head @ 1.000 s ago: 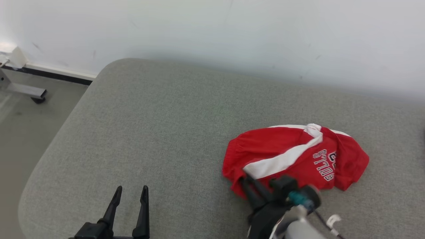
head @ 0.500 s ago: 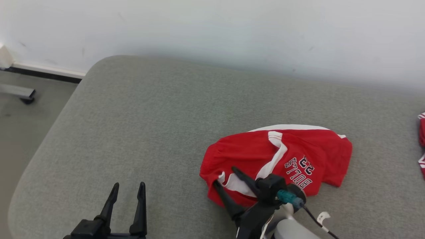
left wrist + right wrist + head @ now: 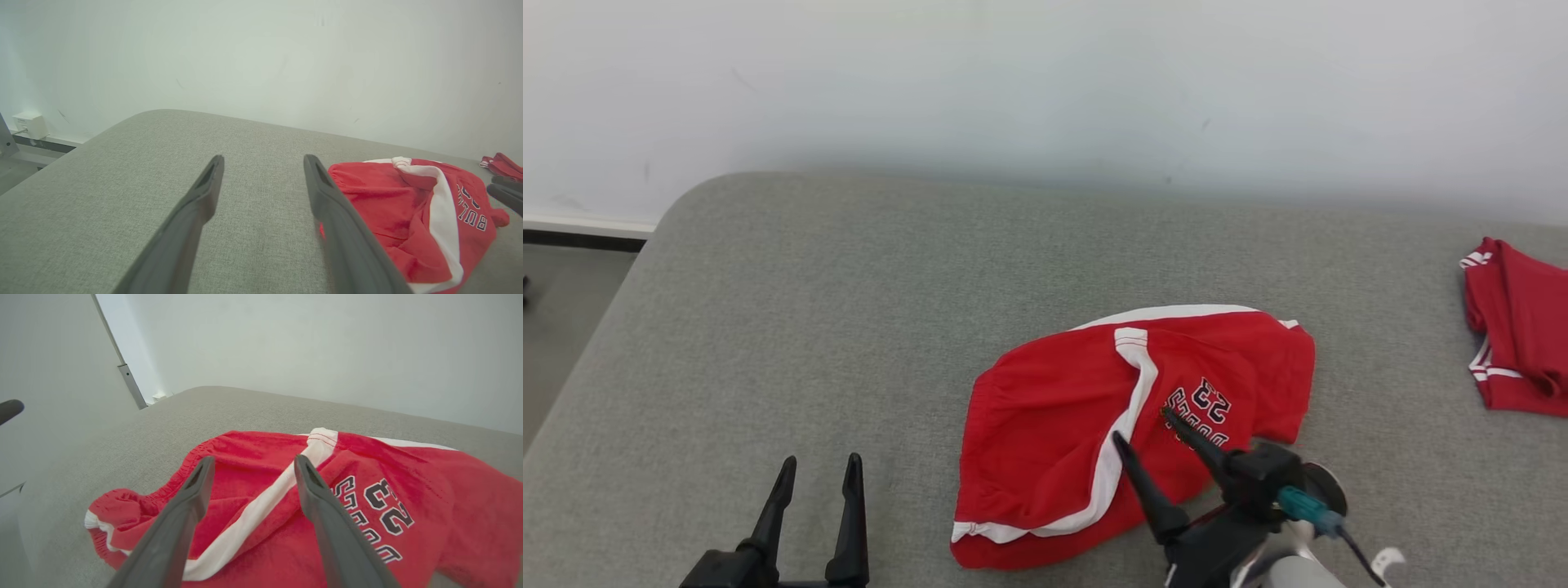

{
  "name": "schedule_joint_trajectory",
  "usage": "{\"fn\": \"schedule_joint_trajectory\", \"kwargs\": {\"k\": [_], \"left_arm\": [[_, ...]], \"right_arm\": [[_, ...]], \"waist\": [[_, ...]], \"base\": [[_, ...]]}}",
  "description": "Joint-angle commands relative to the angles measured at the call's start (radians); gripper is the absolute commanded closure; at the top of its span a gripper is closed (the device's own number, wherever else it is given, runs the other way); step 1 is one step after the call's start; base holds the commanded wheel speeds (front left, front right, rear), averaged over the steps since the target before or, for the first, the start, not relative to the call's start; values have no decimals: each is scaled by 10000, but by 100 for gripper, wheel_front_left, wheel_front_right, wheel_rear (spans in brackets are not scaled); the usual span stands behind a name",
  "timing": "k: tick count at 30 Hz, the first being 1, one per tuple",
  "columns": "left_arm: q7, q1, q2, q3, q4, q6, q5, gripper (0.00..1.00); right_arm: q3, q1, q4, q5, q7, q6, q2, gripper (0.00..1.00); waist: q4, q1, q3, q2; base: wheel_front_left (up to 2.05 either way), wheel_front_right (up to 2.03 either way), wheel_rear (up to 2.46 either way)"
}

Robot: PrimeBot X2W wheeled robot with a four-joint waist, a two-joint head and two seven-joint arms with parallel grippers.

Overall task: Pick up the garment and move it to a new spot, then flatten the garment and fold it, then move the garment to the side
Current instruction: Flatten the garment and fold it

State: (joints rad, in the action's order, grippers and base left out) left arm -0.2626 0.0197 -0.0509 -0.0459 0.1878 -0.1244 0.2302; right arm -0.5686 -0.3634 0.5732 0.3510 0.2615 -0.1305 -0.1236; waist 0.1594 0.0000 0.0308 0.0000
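Note:
The garment [image 3: 1078,408] is a pair of red shorts with a white side stripe and dark "BULLS 23" lettering, lying crumpled on the grey cushioned surface [image 3: 849,310]. It also appears in the left wrist view [image 3: 408,212] and the right wrist view [image 3: 367,486]. My right gripper [image 3: 1141,426] hovers open just above its near right part, fingers spread with nothing between them [image 3: 251,467]. My left gripper [image 3: 818,464] stands open at the lower left, well away from the shorts [image 3: 263,161].
Another red garment with white stripes [image 3: 1515,327] lies at the right edge of the surface. A white wall [image 3: 1045,82] runs behind. The surface's rounded left corner drops to the floor [image 3: 564,302].
My right gripper has opened and let go of the shorts, which have dropped and spread out. The head camera has turned right, bringing the second red garment into view.

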Motion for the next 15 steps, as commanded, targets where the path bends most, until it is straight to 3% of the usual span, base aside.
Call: {"fn": "schedule_joint_trajectory", "kwargs": {"k": [1, 15], "left_arm": [[-30, -218, 5, 56, -44, -27, -37, 0], [-30, -695, -56, 566, -427, -4, -296, 0]], "right_arm": [[384, 328, -292, -88, 48, 0, -87, 0], [4322, 2978, -3453, -1092, 47, 0, -343, 0]], "waist": [[-174, 0, -88, 0], [-1271, 0, -397, 0]], "base": [[0, 0, 0], [0, 0, 0]]}}
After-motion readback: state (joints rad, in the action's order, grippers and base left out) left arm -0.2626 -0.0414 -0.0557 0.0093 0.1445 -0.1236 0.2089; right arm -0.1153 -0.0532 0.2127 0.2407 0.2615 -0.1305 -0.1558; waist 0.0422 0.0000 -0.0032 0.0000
